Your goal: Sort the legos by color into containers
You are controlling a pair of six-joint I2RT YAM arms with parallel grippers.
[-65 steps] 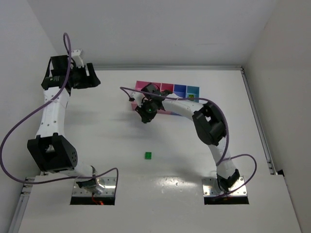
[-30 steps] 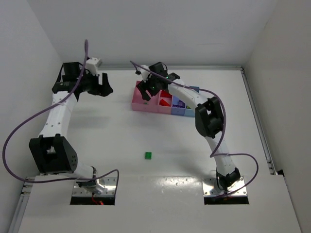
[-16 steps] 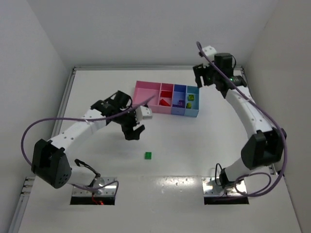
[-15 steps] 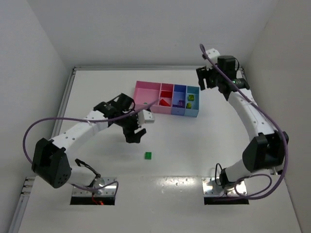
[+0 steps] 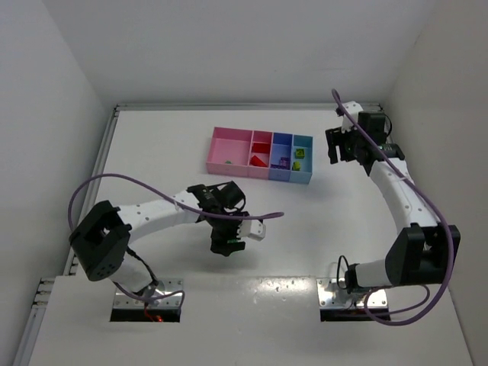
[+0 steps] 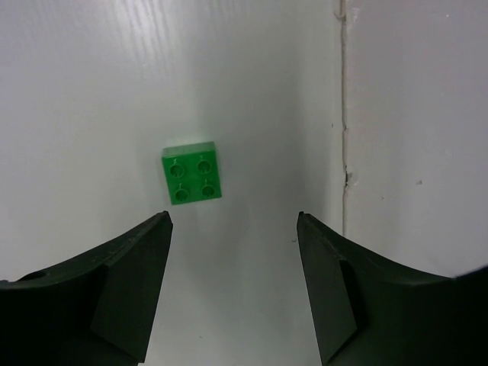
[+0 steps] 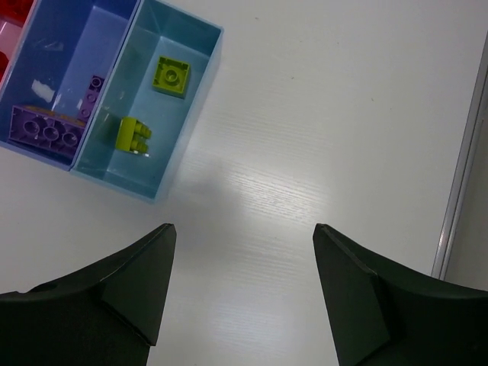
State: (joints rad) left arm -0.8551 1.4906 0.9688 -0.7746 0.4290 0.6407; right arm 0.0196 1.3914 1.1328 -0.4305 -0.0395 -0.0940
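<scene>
A green lego lies studs-up on the white table, just ahead of my left gripper. That gripper is open and holds nothing; from above it hangs over the lego and hides most of it. The containers stand as a joined row at the back. The light blue bin holds two yellow-green legos. Purple legos lie in the blue-violet bin. Red legos fill the narrower pink bin. My right gripper is open and empty, over bare table right of the row.
A seam in the table runs beside the green lego on its right. White walls close the table at the back and both sides. A metal rail edges the table's right side. The left arm's purple cable loops above the tabletop.
My left arm has swung from beside the tray toward the near edge and now hovers at the green lego. My right arm has drifted right, away from the containers.
</scene>
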